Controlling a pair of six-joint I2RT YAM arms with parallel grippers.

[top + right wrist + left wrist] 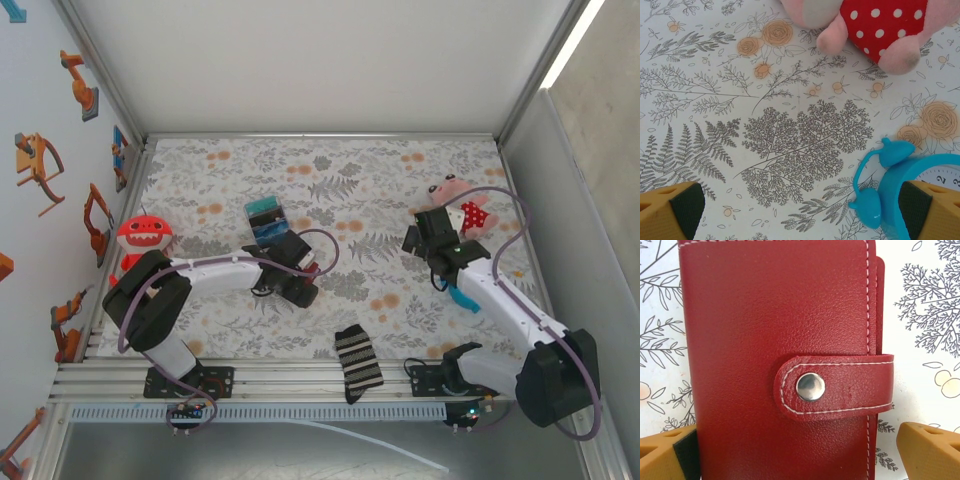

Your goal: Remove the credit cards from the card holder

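A striped sock [358, 362], pink plush [867, 25], blue alarm clock [892, 152] and red toy [145, 236] rest on floral cloth [790, 100].

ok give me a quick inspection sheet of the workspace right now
surface: floral cloth lies flat over the table
job's things: card holder lies closed, snap tab fastened, nothing taken out yet
clutter: striped boxy item, red monster toy, pink plush, blue alarm clock, striped sock at the near edge
grippers: left gripper open, a finger on either side of the card holder, contact unclear; right gripper open over bare cloth, holding nothing
cables: purple cable loops at each wrist, clear of the items
surroundings: white wall with robot stickers on the left, metal frame rail in front
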